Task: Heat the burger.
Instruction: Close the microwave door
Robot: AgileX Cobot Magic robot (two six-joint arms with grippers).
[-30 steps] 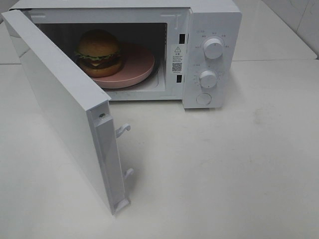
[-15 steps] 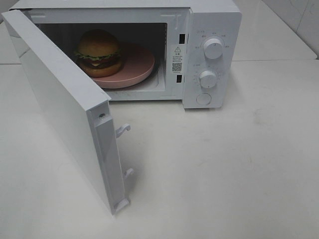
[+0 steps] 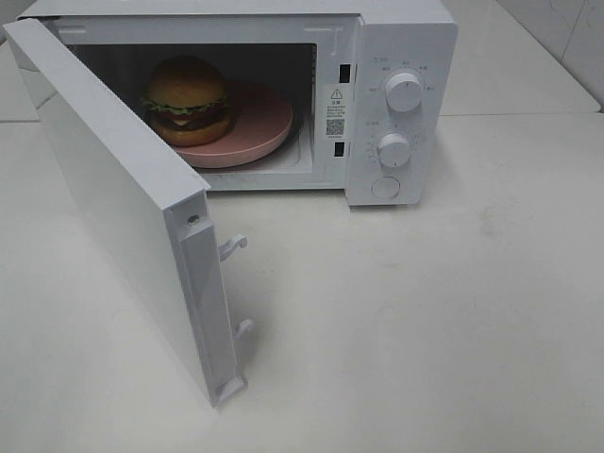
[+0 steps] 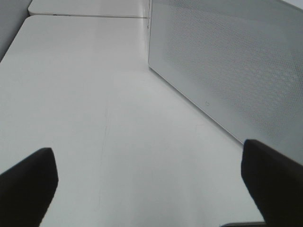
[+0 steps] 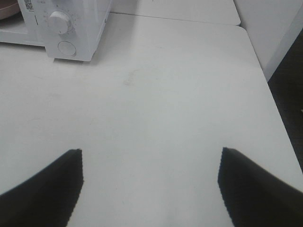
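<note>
Your burger (image 3: 186,99) sits in the open microwave (image 3: 406,38), and both pincers are wide and empty.

Your left pincer (image 4: 149,184) is spread wide over bare table (image 4: 94,94) and holds nothing. The perforated face of the swung-out door (image 4: 227,71) stands just ahead of it, close by one finger. Your right pincer (image 5: 149,187) is likewise spread wide with nothing between its fingers. The microwave's control panel, with a knob (image 5: 60,21) and a round button (image 5: 67,48), lies well ahead of it and off to one side. The burger rests on the pink plate (image 3: 264,127) inside the cavity, on the plate's hinge side, well apart from both pincers.
</note>
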